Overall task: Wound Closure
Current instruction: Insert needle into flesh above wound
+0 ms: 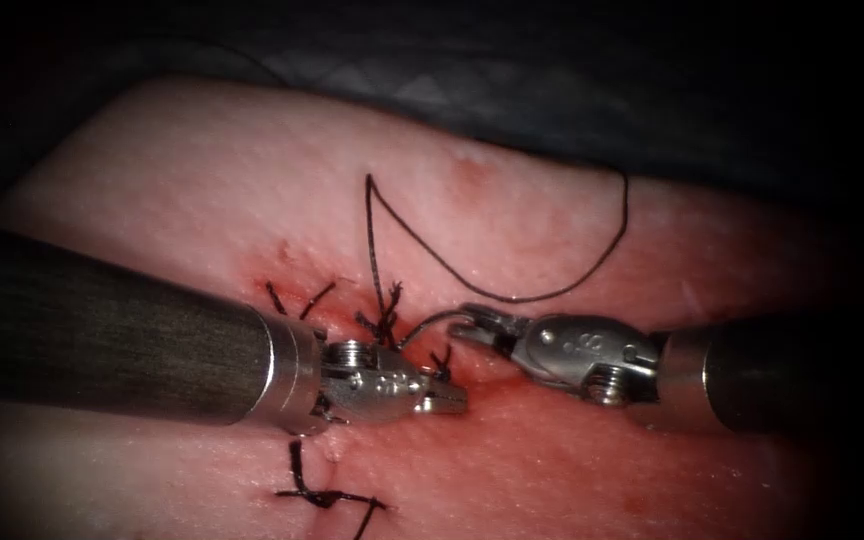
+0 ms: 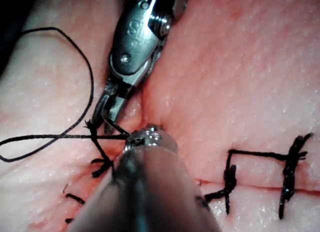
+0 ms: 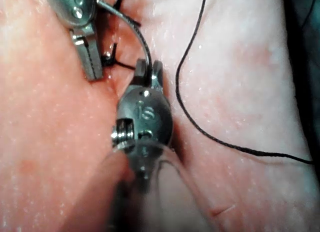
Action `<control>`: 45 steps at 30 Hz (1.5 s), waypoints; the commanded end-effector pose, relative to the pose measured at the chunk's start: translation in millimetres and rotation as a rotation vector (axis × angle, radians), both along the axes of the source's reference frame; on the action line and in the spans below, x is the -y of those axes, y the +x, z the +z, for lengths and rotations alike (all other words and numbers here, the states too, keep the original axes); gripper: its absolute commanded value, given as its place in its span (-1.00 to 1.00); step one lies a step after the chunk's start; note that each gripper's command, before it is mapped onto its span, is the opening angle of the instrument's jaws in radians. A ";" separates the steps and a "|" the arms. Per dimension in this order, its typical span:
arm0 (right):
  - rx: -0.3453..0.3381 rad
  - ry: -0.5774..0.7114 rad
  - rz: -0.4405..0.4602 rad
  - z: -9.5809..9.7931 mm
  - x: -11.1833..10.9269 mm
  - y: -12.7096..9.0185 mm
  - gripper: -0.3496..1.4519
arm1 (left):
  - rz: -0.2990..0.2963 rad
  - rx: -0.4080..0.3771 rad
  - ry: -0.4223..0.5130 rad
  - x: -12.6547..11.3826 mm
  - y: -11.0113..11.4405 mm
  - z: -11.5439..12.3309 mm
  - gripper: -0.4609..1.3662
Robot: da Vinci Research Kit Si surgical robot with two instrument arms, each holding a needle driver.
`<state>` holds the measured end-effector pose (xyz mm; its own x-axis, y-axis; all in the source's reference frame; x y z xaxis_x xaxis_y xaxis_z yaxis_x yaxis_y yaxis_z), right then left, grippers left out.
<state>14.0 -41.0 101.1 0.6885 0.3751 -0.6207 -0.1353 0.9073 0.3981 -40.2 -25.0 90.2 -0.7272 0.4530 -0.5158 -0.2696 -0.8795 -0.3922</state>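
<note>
Closest to us is the left arm's dark shaft, coming in low from the left and lying nearly flat over the tissue (image 1: 202,180). Its claw (image 1: 447,402) is pinched together with nothing in it that we can see, and the tip sits right down at the cut (image 2: 260,188).

The right claw (image 1: 474,325) is the busy one. It's clamped on the needle (image 1: 427,322) near one end of the curve. From there the needle arcs left toward the knotted stitch at the cut. We lose its far end there, and we can't tell whether that's the point or the thread end, or whether it's actually buried.

The right arm comes in from the right, also low, with its wrist bent so the claw points at the left one. The two tips are near each other but not touching.

Further out, the thread (image 1: 552,295) lies in a big slack loop on the tissue right of the cut. It swings up toward the far edge and drops back to the knot. A finished stitch (image 1: 322,495) crosses the cut below the left shaft, and there's red fluid (image 1: 282,275) around the stitch ends.

Our take on doing this well:
- Keep the right claw's bite firm, and roll the wrist along the needle's curve instead of dragging it sideways.
- Keep the left claw close by, ready to steady the edge.
- Watch that slack loop, since it could easily snag on either tip.
</note>
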 end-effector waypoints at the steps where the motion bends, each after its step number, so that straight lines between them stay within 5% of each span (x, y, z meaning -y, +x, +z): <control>1: -0.010 -0.037 0.002 -0.2 -0.2 -0.1 -1.00 | 0.003 0.002 0.003 0.0 0.0 0.2 -0.88; 3: -0.017 -0.084 -0.004 -1.1 -0.7 0.4 -0.50 | 0.003 0.002 0.003 0.0 0.0 0.2 -0.88; 7: -0.015 -0.130 -0.002 -1.9 -1.1 0.6 -0.02 | 0.002 0.002 0.003 0.1 0.0 0.1 -0.88; 8: -0.005 -0.167 0.008 -2.4 -1.4 0.6 0.31 | 0.002 0.002 0.003 0.1 0.0 0.1 -0.88; 13: 0.027 -0.258 0.009 -4.8 -2.9 0.8 0.50 | 0.002 0.002 0.004 0.1 0.0 0.0 -0.88; 21: 0.017 -0.413 0.015 -8.6 -4.2 2.8 0.41 | 0.002 0.002 0.004 0.1 0.0 0.0 -0.88; 33: 0.019 -0.556 -0.051 -8.8 -6.1 4.0 0.13 | 0.002 0.002 0.005 0.1 0.0 -0.2 -0.88; 39: 0.024 -0.587 -0.084 -8.6 -6.4 4.2 -0.44 | 0.001 0.002 0.005 0.1 0.0 -0.2 -0.88; 42: 0.047 -0.588 -0.130 -8.2 -6.4 4.5 -1.00 | 0.001 0.002 0.006 0.1 -0.1 -0.3 -0.88; 45: 0.045 -0.577 -0.155 -7.7 -6.1 4.5 -1.00 | 0.001 0.002 0.006 0.1 -0.1 -0.4 -0.88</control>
<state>18.4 -34.9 93.6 0.7400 -0.1215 -0.6615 0.0140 0.9861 -0.1655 -40.3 -25.0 89.8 -0.7267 0.4555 -0.5143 -0.2719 -0.8782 -0.3935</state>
